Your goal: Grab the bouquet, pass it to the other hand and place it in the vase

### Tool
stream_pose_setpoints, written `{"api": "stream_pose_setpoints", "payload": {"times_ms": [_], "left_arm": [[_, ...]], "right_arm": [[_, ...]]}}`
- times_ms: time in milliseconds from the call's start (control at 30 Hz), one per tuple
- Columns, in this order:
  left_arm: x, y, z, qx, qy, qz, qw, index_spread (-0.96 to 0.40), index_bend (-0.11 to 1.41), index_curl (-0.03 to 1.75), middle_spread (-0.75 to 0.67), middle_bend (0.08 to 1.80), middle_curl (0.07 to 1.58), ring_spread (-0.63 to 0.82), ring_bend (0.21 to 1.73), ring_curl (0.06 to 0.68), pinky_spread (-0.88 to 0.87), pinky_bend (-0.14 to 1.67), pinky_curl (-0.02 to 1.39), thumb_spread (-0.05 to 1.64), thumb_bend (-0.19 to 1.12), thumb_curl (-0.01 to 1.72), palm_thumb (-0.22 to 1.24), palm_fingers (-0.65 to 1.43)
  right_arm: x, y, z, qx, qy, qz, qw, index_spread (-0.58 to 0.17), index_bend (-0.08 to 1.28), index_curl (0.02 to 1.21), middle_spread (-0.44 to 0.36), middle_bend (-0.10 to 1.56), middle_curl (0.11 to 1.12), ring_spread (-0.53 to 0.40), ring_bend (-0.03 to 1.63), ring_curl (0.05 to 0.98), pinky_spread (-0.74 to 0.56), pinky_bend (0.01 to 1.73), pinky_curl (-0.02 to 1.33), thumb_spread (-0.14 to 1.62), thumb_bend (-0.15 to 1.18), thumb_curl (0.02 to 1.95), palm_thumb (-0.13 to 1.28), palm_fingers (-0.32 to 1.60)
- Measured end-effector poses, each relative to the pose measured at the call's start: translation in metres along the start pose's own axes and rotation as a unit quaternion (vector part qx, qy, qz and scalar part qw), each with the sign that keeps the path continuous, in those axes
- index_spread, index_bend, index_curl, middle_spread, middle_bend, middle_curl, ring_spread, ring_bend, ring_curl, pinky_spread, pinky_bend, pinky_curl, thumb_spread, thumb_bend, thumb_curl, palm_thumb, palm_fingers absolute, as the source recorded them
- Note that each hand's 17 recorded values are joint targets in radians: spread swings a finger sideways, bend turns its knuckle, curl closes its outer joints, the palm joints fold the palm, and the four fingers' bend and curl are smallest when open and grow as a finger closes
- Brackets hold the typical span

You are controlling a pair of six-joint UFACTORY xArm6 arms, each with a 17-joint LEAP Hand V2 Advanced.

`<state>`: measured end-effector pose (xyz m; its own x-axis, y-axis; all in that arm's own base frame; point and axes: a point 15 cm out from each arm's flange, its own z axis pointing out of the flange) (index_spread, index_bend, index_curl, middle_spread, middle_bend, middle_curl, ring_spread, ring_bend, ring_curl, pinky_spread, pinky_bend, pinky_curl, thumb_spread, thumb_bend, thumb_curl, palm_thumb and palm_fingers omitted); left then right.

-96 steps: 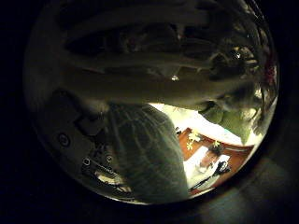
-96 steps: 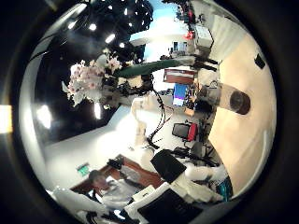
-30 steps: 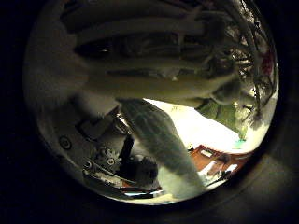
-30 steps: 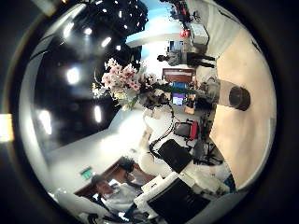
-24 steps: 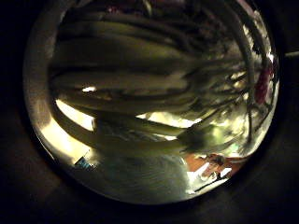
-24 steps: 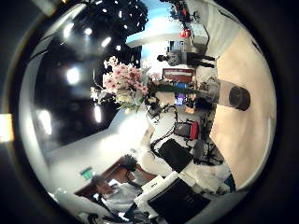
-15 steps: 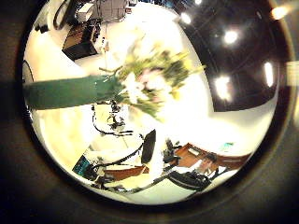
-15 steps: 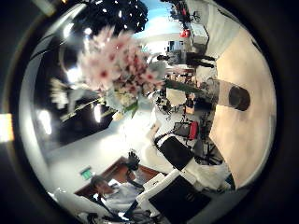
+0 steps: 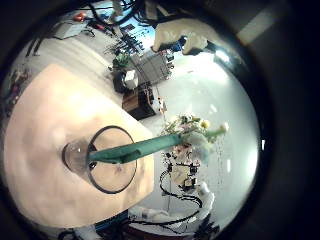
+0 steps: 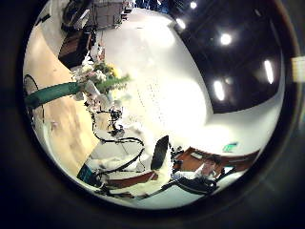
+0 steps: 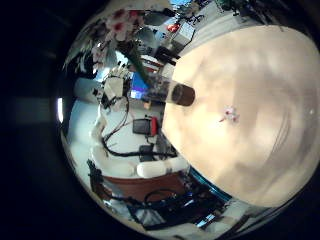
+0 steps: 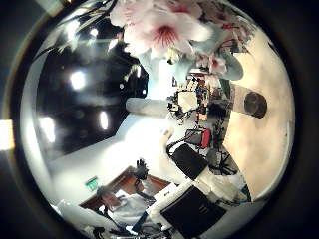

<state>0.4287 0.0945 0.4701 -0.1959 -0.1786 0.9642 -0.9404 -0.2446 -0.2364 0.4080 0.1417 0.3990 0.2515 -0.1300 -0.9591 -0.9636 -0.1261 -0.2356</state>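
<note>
In the left little finger side palm view the bouquet (image 9: 140, 148) leans slanted out of the glass vase (image 9: 110, 182). Its wrapped stem end is inside the rim and its blossoms (image 9: 195, 135) hang out past the table edge. The vase stands on the table (image 9: 50, 110). In the left thumb side palm view the bouquet (image 10: 88, 86) is small and well away from that palm. In the right thumb side palm view the blossoms (image 12: 164, 25) loom very close, with the vase (image 12: 255, 105) farther off. The open fingers of the opposite hand show small beyond the vase.
A small loose bit, perhaps a fallen blossom (image 11: 230, 114), lies on the table (image 11: 255, 70) some way from the vase (image 11: 182, 95). A white robot arm (image 9: 185, 182) stands beyond the table edge. Desks and screens fill the room behind.
Stems pressed close filled the left palm view; the bouquet then came free of that palm and now sits farther off in the vase. Its blossoms have swung much nearer the right palm.
</note>
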Motion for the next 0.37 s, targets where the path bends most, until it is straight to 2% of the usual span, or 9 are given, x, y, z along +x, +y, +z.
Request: {"api": "stream_pose_setpoints", "payload": {"times_ms": [367], "left_arm": [[0.032, 0.025, -0.025, 0.022, -0.016, 0.015, 0.9995, 0.01, 0.15, 0.28, 0.33, 0.18, 0.30, 0.52, 0.52, 0.191, 0.59, 0.39, 0.25, 0.89, -0.03, 0.33, 0.22, -0.07]], "right_arm": [[-0.004, 0.004, -0.005, -0.004, -0.007, -0.004, 1.000, -0.337, 0.16, 0.27, 0.101, 0.20, 0.34, 0.209, 0.54, 0.220, 0.46, 0.60, 0.27, 1.00, -0.03, 0.40, 0.62, 0.14]]}}
